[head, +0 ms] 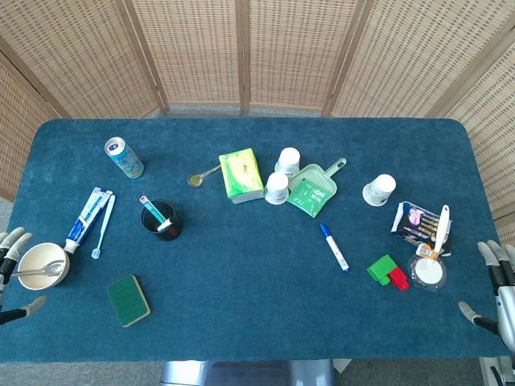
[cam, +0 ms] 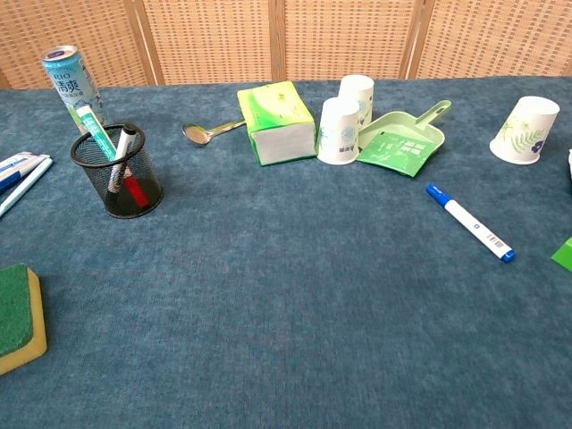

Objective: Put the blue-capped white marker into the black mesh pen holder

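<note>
The blue-capped white marker (head: 334,246) (cam: 470,222) lies flat on the blue cloth, right of centre, cap end pointing away from me. The black mesh pen holder (head: 162,219) (cam: 118,172) stands upright left of centre and holds a couple of pens. My left hand (head: 10,269) sits at the table's left edge beside a white bowl, fingers spread and holding nothing. My right hand (head: 495,285) is at the right edge, also spread and empty. Both hands are far from the marker. The chest view shows neither hand.
White bowl with spoon (head: 42,266), green sponge (head: 129,300), toothpaste and toothbrush (head: 90,219), can (head: 124,158), green tissue pack (head: 241,174), paper cups (head: 283,175), green dustpan (head: 315,189), another cup (head: 379,190), toy building blocks and a snack pack (head: 420,223).
</note>
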Robot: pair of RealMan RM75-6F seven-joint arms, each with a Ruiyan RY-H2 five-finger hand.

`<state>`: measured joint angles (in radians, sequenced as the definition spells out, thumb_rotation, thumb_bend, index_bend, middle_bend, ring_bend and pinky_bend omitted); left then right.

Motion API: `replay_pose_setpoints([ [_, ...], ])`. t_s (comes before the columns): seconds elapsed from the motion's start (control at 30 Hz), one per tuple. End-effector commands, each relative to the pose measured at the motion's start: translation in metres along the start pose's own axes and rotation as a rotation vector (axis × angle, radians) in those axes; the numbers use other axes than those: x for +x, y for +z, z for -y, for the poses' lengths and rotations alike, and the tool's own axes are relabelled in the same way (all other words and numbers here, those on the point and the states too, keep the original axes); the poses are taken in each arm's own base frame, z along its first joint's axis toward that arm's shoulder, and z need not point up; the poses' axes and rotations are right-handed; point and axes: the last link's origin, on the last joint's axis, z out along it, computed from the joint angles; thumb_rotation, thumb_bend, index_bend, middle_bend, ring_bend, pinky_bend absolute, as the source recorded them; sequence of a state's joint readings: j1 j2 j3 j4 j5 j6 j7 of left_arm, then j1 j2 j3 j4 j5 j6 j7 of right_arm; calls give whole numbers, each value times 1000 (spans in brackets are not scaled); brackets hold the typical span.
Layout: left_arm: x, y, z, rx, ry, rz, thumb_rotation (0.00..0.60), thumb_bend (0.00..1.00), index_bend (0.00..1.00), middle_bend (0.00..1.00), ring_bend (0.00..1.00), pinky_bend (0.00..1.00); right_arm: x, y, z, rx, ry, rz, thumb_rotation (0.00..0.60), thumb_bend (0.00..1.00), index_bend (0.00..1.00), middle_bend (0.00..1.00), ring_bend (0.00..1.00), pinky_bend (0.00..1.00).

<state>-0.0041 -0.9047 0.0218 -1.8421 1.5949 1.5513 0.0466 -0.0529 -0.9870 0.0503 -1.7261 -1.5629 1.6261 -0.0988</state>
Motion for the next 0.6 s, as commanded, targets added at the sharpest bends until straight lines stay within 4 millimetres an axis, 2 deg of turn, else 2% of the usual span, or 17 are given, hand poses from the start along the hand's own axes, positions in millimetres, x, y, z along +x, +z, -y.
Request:
replay_pose_setpoints([
  [0.03,0,0,0,3,-1,0,600,0,0,0,0,0,1,0,-1,-3,4,-5,600,0,51,0,0,0],
  [0.2,1,3,1,-5,-10,-7,600,0,0,0,0,0,2,-1,-2,-3,15,0,600,0,51,0,0,0],
  [0.33,0,21,4,-27,-45,-33,600,0,0,0,0,0,2,0,-2,-6,20,3,600,0,51,0,0,0],
  [0.6,-27,97,19,-72,-285,45,600,0,0,0,0,0,-3,3,-1,-1,22,35,600,0,50,0,0,0],
])
